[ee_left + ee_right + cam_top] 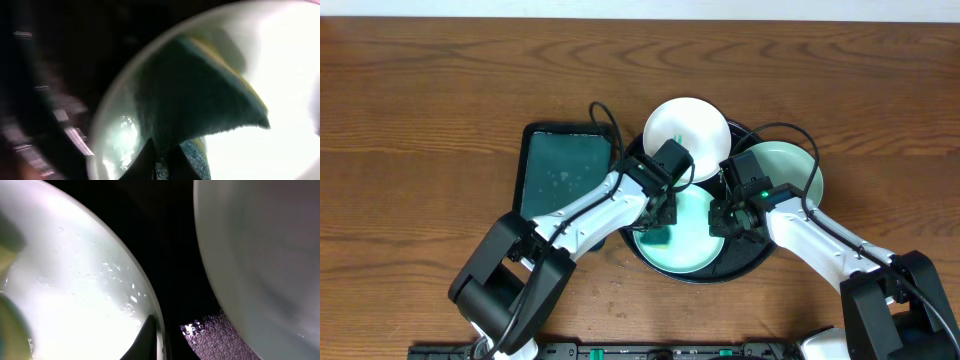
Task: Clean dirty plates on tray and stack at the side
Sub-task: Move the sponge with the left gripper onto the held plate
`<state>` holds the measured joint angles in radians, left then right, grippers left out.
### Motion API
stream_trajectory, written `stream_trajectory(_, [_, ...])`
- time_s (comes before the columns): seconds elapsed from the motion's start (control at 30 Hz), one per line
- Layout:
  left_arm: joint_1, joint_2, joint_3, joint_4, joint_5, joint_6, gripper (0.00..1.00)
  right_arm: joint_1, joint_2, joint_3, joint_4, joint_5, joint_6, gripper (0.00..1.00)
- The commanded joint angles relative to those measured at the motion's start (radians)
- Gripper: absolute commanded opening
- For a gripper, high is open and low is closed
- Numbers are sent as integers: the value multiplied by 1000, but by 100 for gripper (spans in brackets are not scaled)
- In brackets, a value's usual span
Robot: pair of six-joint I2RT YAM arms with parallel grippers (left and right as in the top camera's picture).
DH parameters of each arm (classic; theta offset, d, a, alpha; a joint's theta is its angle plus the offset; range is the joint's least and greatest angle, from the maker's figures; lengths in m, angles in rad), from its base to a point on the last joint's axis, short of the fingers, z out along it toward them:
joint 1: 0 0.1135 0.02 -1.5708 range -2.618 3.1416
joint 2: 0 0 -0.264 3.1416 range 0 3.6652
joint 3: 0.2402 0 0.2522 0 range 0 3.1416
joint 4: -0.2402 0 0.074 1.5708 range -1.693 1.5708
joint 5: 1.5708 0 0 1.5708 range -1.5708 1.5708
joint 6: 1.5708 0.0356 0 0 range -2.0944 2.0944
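Sponge, dark green over yellow, sits pinched in the left gripper, pressed on the front plate. That plate is wet, aqua-tinted, and lies in the black tray. The right gripper pinches its rim.

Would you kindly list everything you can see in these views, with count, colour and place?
Table: one, brown wood, under everything.
Tray: one, round, black, centre of the table.
Plates: three, white to pale aqua, on the tray; one at the back, one on the right, one at the front.
Green tray: one, rectangular, dark green, left of the tray.
Sponge: one, green and yellow, on the front plate.
Arms: two, white and black, left and right.
Left gripper: black, shut on the sponge.
Right gripper: black, at the front plate's right rim.
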<state>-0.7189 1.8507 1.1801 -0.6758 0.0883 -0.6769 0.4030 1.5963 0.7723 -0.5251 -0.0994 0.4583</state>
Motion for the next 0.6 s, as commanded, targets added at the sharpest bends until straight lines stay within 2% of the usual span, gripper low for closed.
stream_trajectory(0.0, [29,50,-12,-39,-389,46,7,3,69,-35,-2,45,-10,1])
stream_trajectory(0.13, [29,51,-13,-15,-418,119,7,3,69,-35,-2,46,-10,1])
stream_trajectory(0.23, [29,51,-13,6,-350,119,7,3,69,-35,-2,46,-10,1])
stream_trajectory(0.43, [14,61,-31,190,237,119,7,3,69,-35,-7,46,-10,1])
stream_trajectory(0.57, [-21,91,-37,311,453,119,7,3,69,-35,-10,46,-10,1])
